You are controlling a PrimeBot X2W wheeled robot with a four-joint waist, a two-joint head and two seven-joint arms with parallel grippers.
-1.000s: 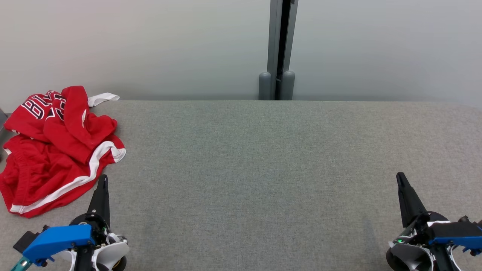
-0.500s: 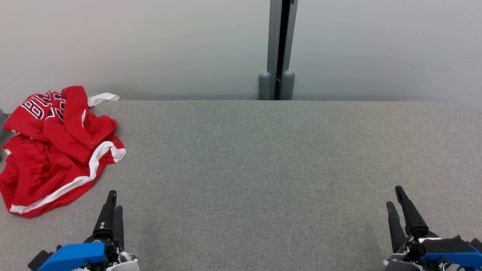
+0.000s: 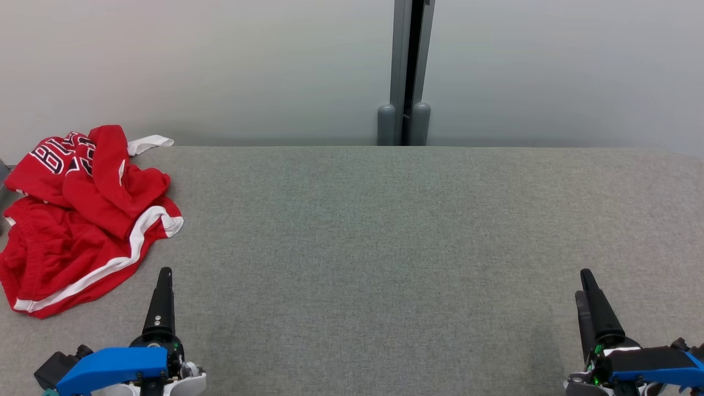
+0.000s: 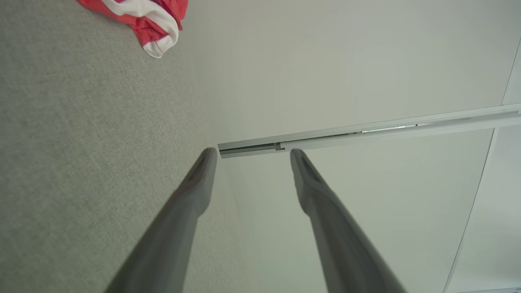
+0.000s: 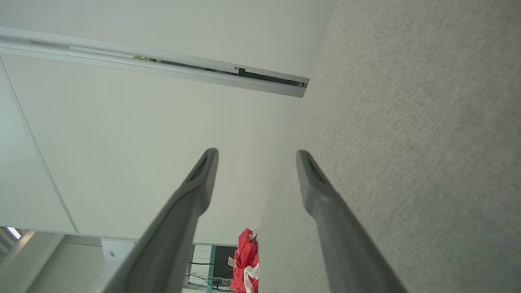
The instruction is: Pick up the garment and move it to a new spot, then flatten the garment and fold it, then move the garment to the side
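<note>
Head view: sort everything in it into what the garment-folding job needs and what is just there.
Job: grey table; red garment, crumpled at its left end; left gripper and right gripper, fingers apart, holding nothing.
Just there: grey post behind the table; pale wall.

**A bare robot test lab**

A grey felt-covered tabletop (image 3: 385, 247) stands against plain pale partition panels (image 3: 220, 66) joined by a metal post (image 3: 410, 66). Past its far end a teal equipment frame (image 5: 208, 266) shows: a lab, not a home.
</note>
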